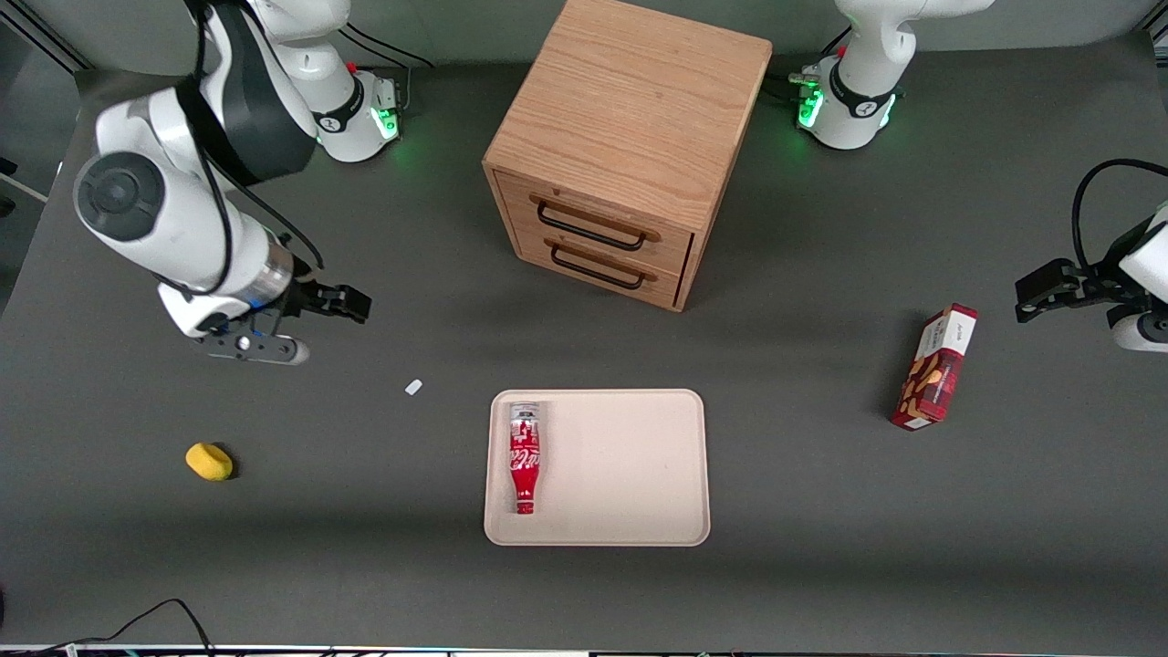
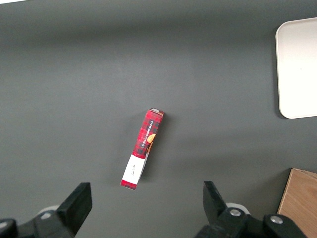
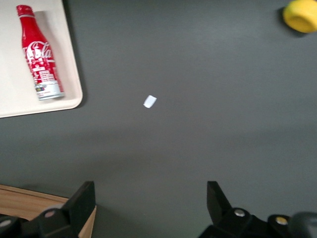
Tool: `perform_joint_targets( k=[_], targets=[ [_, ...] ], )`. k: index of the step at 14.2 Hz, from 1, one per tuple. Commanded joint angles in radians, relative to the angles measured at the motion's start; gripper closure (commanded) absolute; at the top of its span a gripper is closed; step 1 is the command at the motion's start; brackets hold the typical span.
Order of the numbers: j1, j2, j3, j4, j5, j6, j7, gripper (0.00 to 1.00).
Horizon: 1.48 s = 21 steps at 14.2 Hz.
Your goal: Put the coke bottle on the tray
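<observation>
The gripper [image 1: 351,304] hangs above bare tabletop toward the working arm's end of the table, its two fingers spread wide with nothing between them; the right wrist view shows the dark finger [image 3: 81,201] and its partner standing well apart over plain grey surface.

Seen from the gripper, the coke bottle [image 1: 525,458] is well away, nearer the front camera and toward the table's middle. It lies on its side inside the tray [image 1: 639,511], close along the rim that faces the gripper, with its silver-grey base pointing toward the wooden drawer cabinet [image 1: 630,137] and its red cap pointing toward the front camera. In the right wrist view the bottle [image 3: 38,54] rests wholly within the tray [image 3: 10,106], no part of it hanging over the rim.

Judging by this, the placing is done and what remains is to pull clear. To do that well, the arm should rise and draw away from the tray rather than sweep low across it, since a lying bottle would probably roll at a slight nudge. The small white scrap [image 1: 413,387], between the gripper and the tray, and the yellow object [image 1: 209,461], nearer the front camera than the gripper, need no attention
</observation>
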<state>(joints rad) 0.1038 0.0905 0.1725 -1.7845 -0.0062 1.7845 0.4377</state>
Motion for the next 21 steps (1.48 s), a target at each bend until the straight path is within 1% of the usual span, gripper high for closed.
perform_joint_targets(
  k=[1, 3, 5, 6, 9, 14, 21],
  targets=[
    [0.005, -0.156, -0.059, -0.120, 0.028, 0.004, -0.063, 0.00],
    [0.005, -0.202, -0.109, -0.124, 0.028, -0.055, -0.158, 0.00],
    [0.005, -0.239, -0.175, -0.121, 0.028, -0.085, -0.259, 0.00],
    [0.005, -0.247, -0.191, -0.119, 0.028, -0.094, -0.293, 0.00],
    [0.002, -0.259, -0.214, -0.110, 0.026, -0.111, -0.338, 0.00],
    [-0.013, -0.247, -0.214, -0.053, 0.029, -0.132, -0.320, 0.00],
    [0.004, -0.244, -0.214, -0.022, 0.029, -0.194, -0.320, 0.00]
  ],
)
